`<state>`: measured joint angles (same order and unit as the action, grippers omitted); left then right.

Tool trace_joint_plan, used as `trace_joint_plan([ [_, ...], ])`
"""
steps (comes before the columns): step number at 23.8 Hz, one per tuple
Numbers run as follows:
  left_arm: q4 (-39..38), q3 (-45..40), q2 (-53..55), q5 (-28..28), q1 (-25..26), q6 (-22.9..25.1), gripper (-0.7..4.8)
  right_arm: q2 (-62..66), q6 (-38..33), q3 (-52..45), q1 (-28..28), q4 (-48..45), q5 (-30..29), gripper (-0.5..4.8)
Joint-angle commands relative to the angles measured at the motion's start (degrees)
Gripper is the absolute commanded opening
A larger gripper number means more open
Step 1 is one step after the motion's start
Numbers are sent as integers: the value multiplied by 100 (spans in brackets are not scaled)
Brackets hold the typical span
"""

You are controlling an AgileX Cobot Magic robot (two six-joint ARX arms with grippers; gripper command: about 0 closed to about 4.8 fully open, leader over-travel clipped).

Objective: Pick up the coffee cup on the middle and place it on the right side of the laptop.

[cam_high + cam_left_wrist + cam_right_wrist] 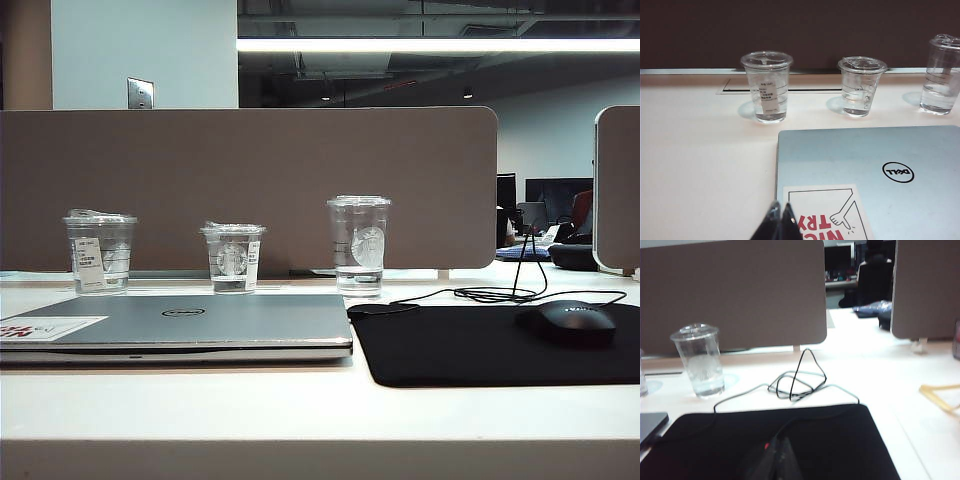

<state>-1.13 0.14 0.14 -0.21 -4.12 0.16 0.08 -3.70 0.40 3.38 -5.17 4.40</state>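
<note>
Standing in a row along the back edge of the desk (320, 410), just before the grey partition (250, 180), are three lidded clear cups, each with a little water in the bottom. The coffee cup (232, 257) is the short, wide one in the middle, upright, round logo facing front, a white sticker on its side. The cup with the white rectangular label (100, 252) stands toward the left edge; the taller cup (358, 244) stands to the other side, behind the gap between laptop and mouse pad.

The laptop (190, 325) lies closed and flat near the front edge, a white-and-red sticker at its front left corner. The coffee cup is behind it, apart from it, not touching.

Beside the laptop's right side lies a black mouse pad (470, 345) carrying a black mouse (567, 322), its cable (500, 293) looped on the desk behind the pad.

My left gripper (780, 222) hovers over the laptop's stickered corner, fingers pressed together, clenched on nothing. My right gripper (776, 460) hangs over the mouse pad (fingertips meeting as well), empty. Neither shows in the exterior view.
</note>
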Motion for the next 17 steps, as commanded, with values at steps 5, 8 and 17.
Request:
trace_joint_plan([
  [5, 42, 33, 2, 20, 11, -20, -6, -13, -59, -28, 4, 542, -9, -6],
  [8, 46, 37, 2, 22, 11, -28, -6, -13, -61, -28, 7, 540, -31, -6],
  [17, 35, 1370, 238, -136, 9, -284, -6, 275, -699, 1176, 11, 863, 431, -6],
])
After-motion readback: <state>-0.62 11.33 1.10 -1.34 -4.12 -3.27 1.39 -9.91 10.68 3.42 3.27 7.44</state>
